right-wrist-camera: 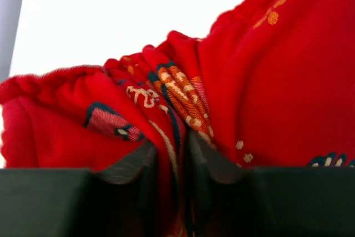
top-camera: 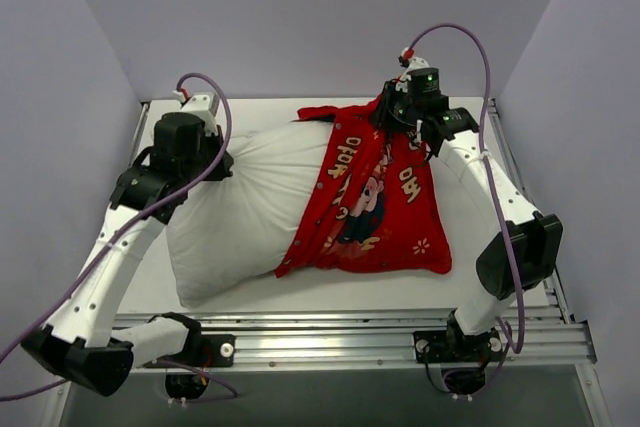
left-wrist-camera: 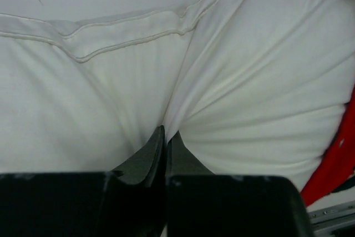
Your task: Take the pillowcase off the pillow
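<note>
Left gripper [left-wrist-camera: 165, 138]: the two dark fingers were pressed almost together, with only a thin slit between them, and they pinched a fold of the white pillow cloth at their tips
Cloth at the left gripper: smooth white woven fabric, and long soft creases ran out from the pinched point like a fan
Right gripper [right-wrist-camera: 169, 149]: the jaws were closed on a thick bunch of red fabric, which filled the narrow gap between the fingers and rose above them in tight gathers
Cloth at the right gripper: bright red and slightly fuzzy, with printed orange, cream and dark blue patterns crushed into the folds
Pillowcase [top-camera: 385, 202]: red cover with a cartoon figure, pale characters and small flowers; it covered only the right part of the pillow, its open edge ran in a slant across the middle, and its far corner was lifted and gathered at the right gripper
Pillow [top-camera: 235, 212]: large, plump and white, held up above the table by the grippers; its left part was bare and its right part was inside the pillowcase; a stitched seam with a flat border ran along its edge in the left wrist view
Place of the left gripper: at the far left side of the bare pillow, well apart from the red edge
Table [top-camera: 480, 272]: flat white surface under the pillow
Rail [top-camera: 400, 337]: ribbed silver metal bar at the near edge, carrying both arm bases
Walls [top-camera: 320, 17]: plain pale lilac panels around the table
</note>
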